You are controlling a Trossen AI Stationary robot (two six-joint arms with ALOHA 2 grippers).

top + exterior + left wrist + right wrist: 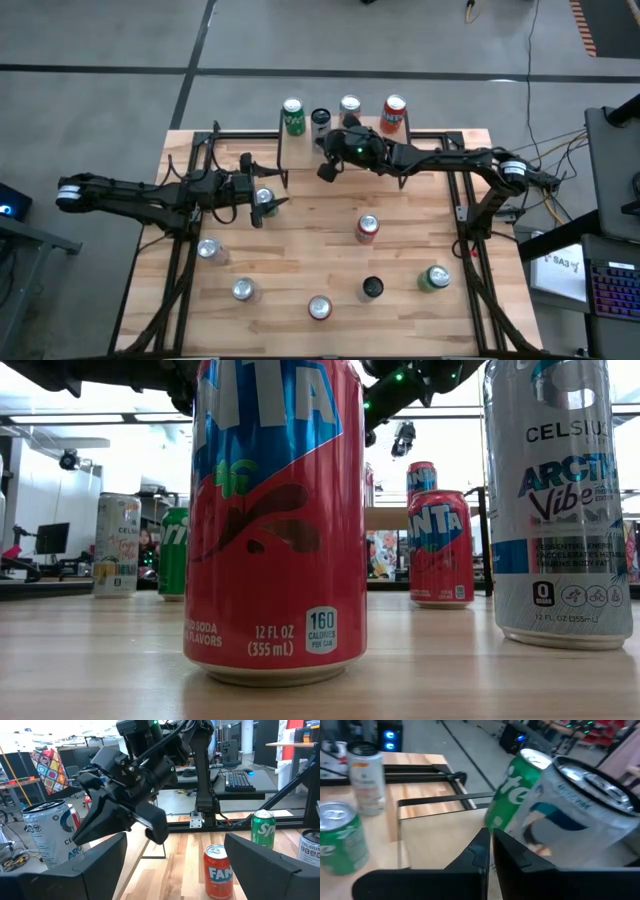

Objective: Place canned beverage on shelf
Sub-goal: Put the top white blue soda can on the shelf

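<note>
The shelf point(300, 147) stands at the table's far edge. On it are a green can point(292, 115), a dark can point(320, 120), a silver can point(349, 108) and a red can point(394, 112). My right gripper point(325, 172) hangs shut and empty over the shelf. In its wrist view the shut fingers point(490, 840) point at a green can point(512, 795) and a silver can point(580, 810) close ahead. My left gripper point(280, 190) waits open at mid-left, level, with nothing between its fingers point(175, 840). A can point(265, 197) shows by its fingertips.
Several more cans stand on the tabletop: a red one point(367, 228), a green one point(433, 278), a dark-topped one point(372, 288), and silver ones point(320, 307) point(243, 290) point(210, 250). Black frame rails point(440, 135) run along the table's far and side edges.
</note>
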